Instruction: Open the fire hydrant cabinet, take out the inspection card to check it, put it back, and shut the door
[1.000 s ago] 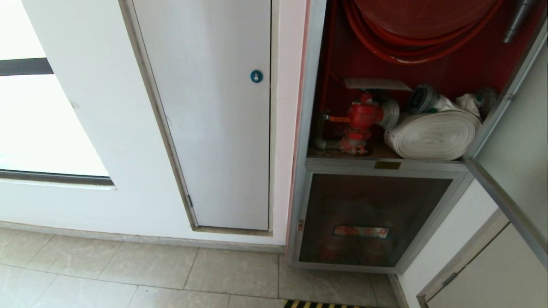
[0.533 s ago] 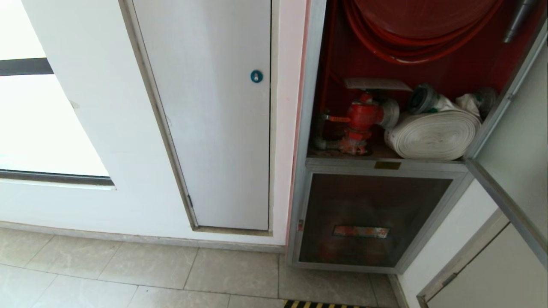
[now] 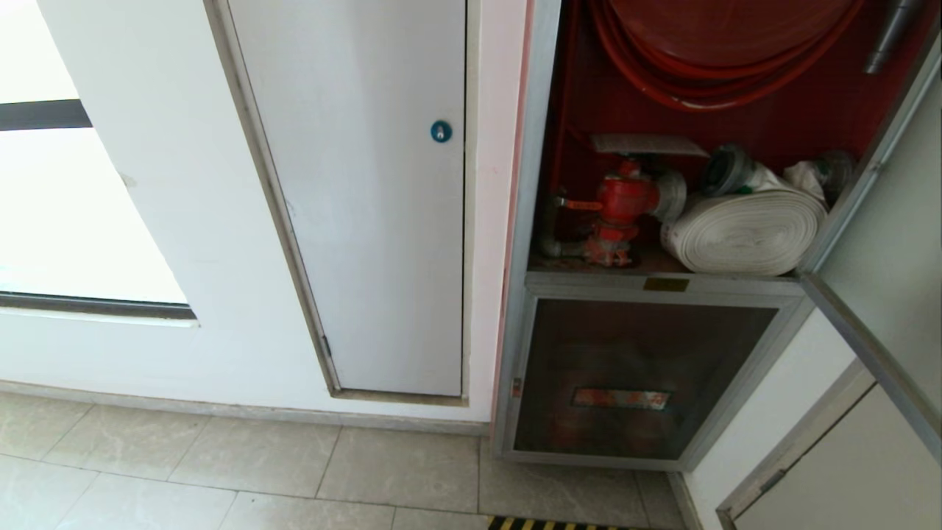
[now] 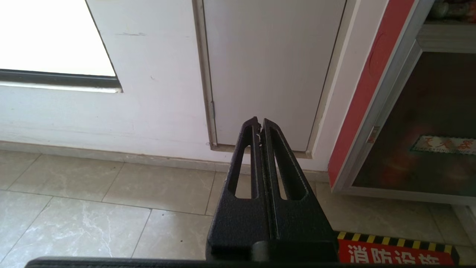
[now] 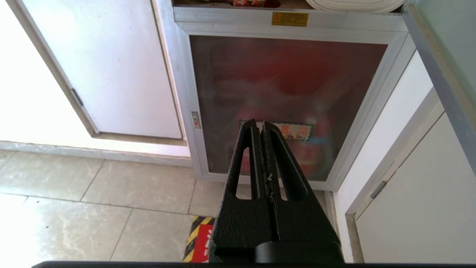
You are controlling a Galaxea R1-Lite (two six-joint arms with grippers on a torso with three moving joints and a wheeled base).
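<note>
Standing open, the door (image 3: 883,243) swings right of the fire hydrant cabinet (image 3: 530,221); the inspection card (image 3: 647,144) rests atop the red valve (image 3: 622,202). Both tools, left tool (image 4: 260,125) and right tool (image 5: 259,126), hang low, closed and empty.

The fire hydrant cabinet (image 3: 548,147) is open at the front, w/ the door (image 3: 894,243) swung out on the right. Inside, a red valve (image 3: 622,199) & a white rolled hose (image 3: 743,232) fill the bottom. The inspection card (image 3: 647,144) sits on top of the valve, w/ free room above it, under the red hose reel (image 3: 721,51).
</note>
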